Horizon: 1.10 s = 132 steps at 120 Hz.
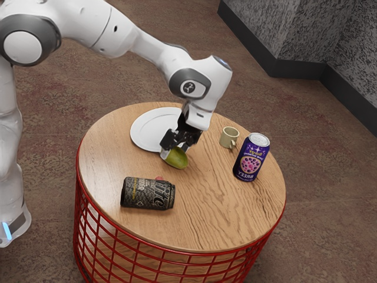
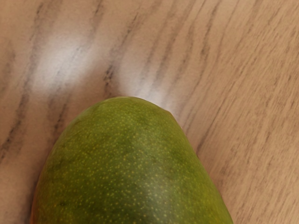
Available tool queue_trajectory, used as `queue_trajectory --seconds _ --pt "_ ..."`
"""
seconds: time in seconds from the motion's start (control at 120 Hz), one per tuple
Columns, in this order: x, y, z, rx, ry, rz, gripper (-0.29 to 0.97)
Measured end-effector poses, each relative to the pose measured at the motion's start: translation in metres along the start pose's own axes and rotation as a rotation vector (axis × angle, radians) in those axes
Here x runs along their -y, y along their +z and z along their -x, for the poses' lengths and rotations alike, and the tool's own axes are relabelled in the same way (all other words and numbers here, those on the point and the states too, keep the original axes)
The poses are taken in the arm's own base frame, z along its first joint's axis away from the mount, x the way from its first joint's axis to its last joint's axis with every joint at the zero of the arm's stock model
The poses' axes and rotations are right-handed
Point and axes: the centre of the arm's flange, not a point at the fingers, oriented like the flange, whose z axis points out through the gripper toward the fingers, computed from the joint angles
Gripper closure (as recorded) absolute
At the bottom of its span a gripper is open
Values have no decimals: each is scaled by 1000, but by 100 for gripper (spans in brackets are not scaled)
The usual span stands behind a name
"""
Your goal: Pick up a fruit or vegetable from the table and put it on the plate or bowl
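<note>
Mango (image 1: 177,158), green and finely speckled, sat on the wood of the table (image 1: 224,200), near the middle of the round top and not on the plate. In the wrist view the mango (image 2: 131,172) loomed large directly beneath the hand, with the table's (image 2: 233,70) pale grain running beyond its rounded end. The gripper (image 1: 178,147) was down right over the fruit's upper side, the arm reaching in from the exterior view's upper left; whether it was clamped on the mango or merely set around it could not be told. Just beside the mango, toward the exterior view's left and a little farther back, lay the white plate (image 1: 147,127), bare. To the exterior view's right stood a small olive cup (image 1: 228,137), upright, handle toward the purple can (image 1: 251,156), which stood upright near it. Closer to the camera a black can (image 1: 147,193) lay on its side, well apart from the mango, with a small reddish thing (image 1: 158,177) peeking from behind it, too hidden to name. Under the tabletop ran a red wire base (image 1: 118,247). Around it spread a mottled brown floor (image 1: 318,147), and farthest off a grey wall (image 1: 306,29) with a dark skirting.
</note>
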Motion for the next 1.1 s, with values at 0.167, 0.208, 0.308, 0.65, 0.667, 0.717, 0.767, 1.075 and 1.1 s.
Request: queue_trajectory --seconds 0.167,0.208,0.308,0.65,0.667,0.717,0.767,1.075,1.1 --pt "0 -1 -1 -12 -8 -1 31" --pt "1 -1 -1 -14 -10 -3 34" --pt "1 -3 -1 -18 -13 -9 34" --pt "-22 -64 -1 -69 9 -119 33" --pt "-24 -66 -1 -68 12 -123 33" --pt "-29 -72 2 -65 14 -131 34" --pt "-26 -75 16 -60 -7 -135 34" --pt "-10 -75 84 -5 -115 -133 33" --pt "-10 -72 86 -1 -119 -127 34"
